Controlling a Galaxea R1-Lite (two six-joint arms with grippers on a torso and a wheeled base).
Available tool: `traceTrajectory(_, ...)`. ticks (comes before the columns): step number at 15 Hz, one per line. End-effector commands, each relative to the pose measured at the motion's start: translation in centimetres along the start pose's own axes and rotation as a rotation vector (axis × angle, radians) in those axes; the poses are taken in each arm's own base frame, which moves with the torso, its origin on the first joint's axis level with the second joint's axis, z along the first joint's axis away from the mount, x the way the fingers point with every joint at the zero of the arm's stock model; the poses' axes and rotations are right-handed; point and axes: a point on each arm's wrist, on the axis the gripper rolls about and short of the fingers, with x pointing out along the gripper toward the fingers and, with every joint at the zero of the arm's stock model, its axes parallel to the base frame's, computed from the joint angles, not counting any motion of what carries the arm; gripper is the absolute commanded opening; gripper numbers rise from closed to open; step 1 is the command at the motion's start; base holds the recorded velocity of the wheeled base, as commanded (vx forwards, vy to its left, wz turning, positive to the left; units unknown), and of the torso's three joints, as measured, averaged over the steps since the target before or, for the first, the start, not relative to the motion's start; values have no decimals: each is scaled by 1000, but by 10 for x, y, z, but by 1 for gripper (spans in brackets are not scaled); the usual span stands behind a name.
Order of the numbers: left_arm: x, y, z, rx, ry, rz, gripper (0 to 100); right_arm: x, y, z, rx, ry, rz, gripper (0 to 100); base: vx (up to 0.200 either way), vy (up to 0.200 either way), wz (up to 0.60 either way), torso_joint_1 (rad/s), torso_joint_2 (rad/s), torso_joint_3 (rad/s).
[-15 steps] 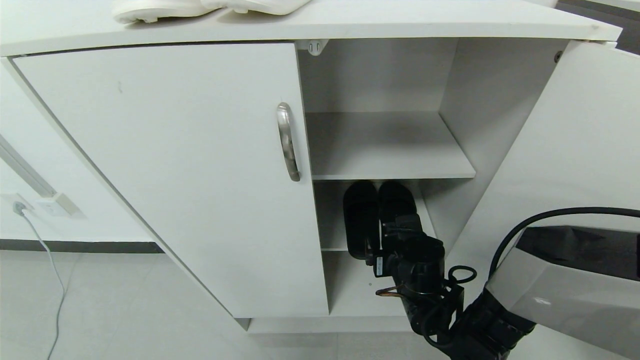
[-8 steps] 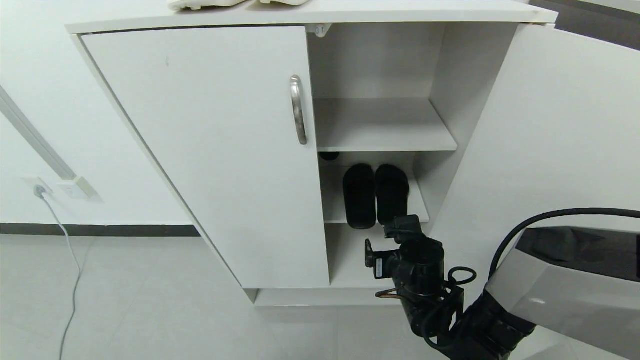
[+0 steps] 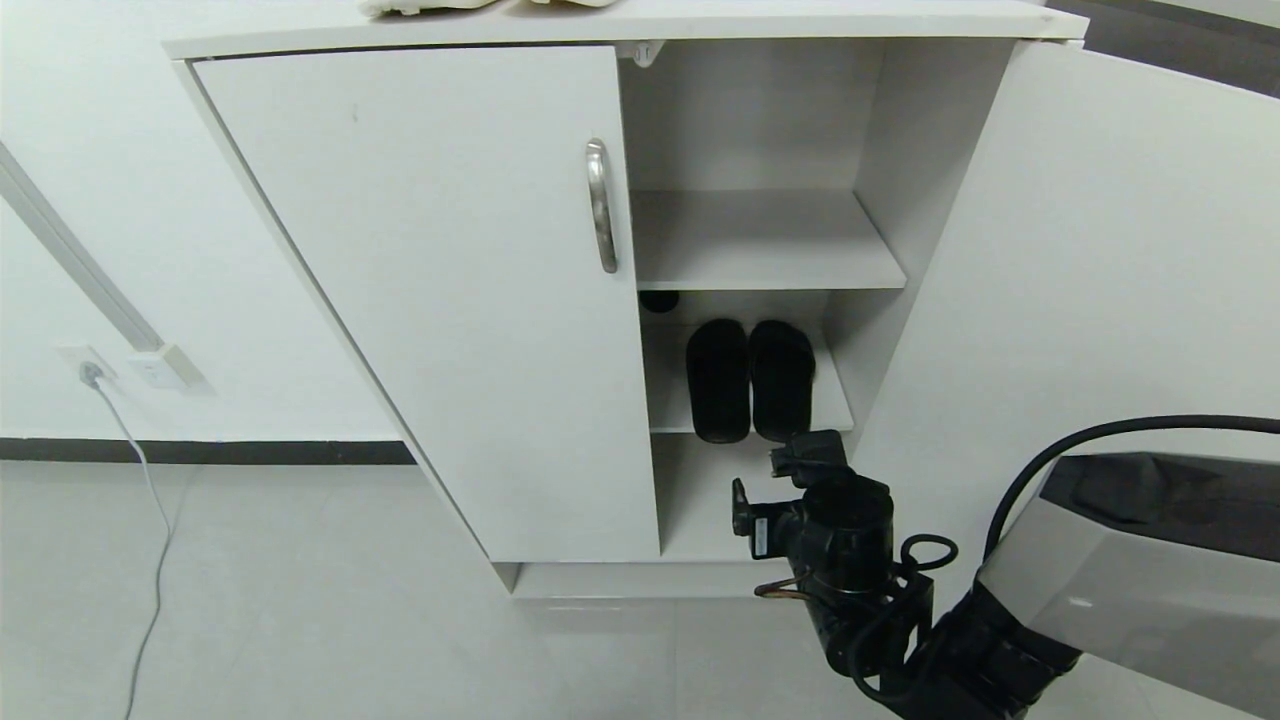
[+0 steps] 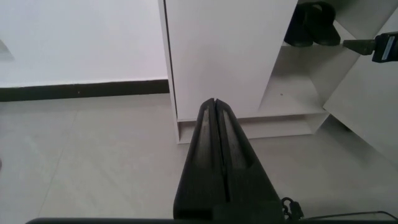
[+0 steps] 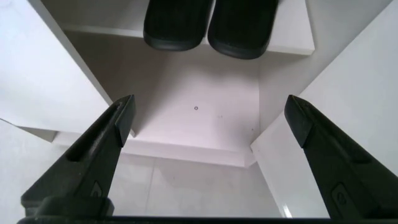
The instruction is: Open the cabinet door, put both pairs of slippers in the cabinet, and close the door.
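While agape, right claw near black slippers.

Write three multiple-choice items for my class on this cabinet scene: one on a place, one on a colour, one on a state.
1. Where does the black pair lie?
A. on the floor
B. on the lower shelf
C. in a drawer
2. What colour is the other pair, on top of the cabinet?
A. red
B. black
C. white
3. How do the jaws of the right gripper stand?
A. open, empty
B. shut on a slipper
C. shut, empty
Key: 1 B, both black slippers rest on that shelf; 2 C, the pair up there is white; 3 A, the jaws stand wide apart with nothing between.
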Motion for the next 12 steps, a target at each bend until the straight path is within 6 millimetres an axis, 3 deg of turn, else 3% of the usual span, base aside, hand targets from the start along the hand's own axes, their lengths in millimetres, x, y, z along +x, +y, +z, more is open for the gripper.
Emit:
traceTrajectory(1, 0, 0, 0, 1, 1, -1, 0, -1, 2, 0, -1, 0, 6, 100, 0, 0, 0, 0, 0, 0)
traceTrajectory(7, 0, 0, 0, 1, -1, 0, 0, -2, 2, -1, -6, 3, 7, 100, 0, 0, 0, 0, 0, 0)
traceTrajectory(12, 0, 0, 0, 2, -1, 0, 0, -4, 0, -3, -14, 12, 6, 100, 0, 0, 0, 5, 3, 155)
